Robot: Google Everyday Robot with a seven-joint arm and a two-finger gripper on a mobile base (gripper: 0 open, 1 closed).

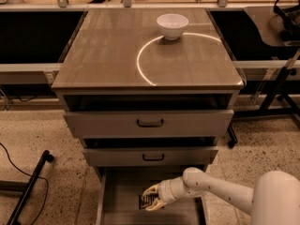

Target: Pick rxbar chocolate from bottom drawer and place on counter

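Your gripper (153, 198) reaches into the open bottom drawer (117, 206), its jaws closed on the rxbar chocolate (145, 201). The bar is lifted off the drawer floor.

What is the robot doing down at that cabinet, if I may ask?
The robot's arm is reaching into the open bottom drawer, and its gripper is holding the dark rxbar chocolate off the drawer floor. The bar is in the drawer, not yet on the counter. A white bowl sits at the back of the counter.
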